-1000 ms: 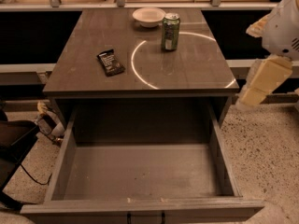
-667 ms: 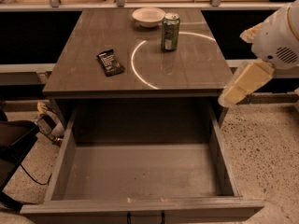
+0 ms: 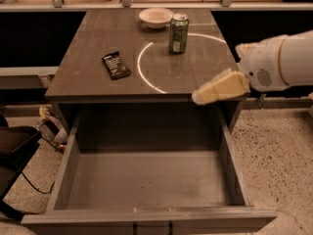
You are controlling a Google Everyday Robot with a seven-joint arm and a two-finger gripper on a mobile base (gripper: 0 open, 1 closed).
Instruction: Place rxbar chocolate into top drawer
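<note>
The rxbar chocolate (image 3: 116, 65), a small flat black wrapper with white lettering, lies on the left part of the cabinet top. The top drawer (image 3: 146, 180) is pulled out wide open below the top, and nothing lies in it. My gripper (image 3: 198, 98) comes in from the right on a white arm. Its cream-coloured tip hangs over the front right edge of the cabinet top, above the drawer's back right corner and far to the right of the bar. It holds nothing.
A green soda can (image 3: 178, 33) stands at the back of the cabinet top (image 3: 88, 77), with a white bowl (image 3: 155, 17) behind it. A counter runs along the back. Cables and a dark object lie on the speckled floor at left.
My gripper has swung left from beside the cabinet's right side to over its front right edge. The bar, can and drawer have not moved.
</note>
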